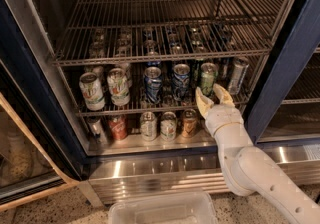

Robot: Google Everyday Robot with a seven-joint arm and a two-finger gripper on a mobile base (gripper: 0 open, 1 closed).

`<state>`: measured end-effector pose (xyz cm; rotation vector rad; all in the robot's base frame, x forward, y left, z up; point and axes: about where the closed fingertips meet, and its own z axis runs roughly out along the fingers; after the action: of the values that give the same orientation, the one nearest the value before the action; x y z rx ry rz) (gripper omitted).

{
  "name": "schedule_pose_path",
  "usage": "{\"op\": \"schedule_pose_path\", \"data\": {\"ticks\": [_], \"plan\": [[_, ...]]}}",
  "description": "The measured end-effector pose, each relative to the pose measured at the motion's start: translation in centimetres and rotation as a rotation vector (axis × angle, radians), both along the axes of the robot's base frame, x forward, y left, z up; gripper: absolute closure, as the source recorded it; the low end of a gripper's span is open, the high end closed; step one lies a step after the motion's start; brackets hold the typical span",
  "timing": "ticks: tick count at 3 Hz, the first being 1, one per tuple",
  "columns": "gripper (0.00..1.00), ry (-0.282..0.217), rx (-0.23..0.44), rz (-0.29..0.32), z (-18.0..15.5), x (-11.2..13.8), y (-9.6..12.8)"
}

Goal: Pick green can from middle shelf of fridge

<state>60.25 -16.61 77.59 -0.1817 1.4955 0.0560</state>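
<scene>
Plainly spread, the jaws hold nothing: the gripper hovers at the front rail of the middle shelf, just below the green can, which stands upright on that rack right of two blue cans inside the fridge

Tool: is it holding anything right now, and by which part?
Nothing is held. The tool sits open at the front of the middle shelf, just below the green can, not closed on it.
</scene>
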Motion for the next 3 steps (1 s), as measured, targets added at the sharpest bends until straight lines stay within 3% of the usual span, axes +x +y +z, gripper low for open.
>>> {"op": "schedule_pose_path", "data": {"ticks": [3], "plan": [[0.41,0.015,-0.004,-0.007,-0.37,1.73,-0.39]]}}
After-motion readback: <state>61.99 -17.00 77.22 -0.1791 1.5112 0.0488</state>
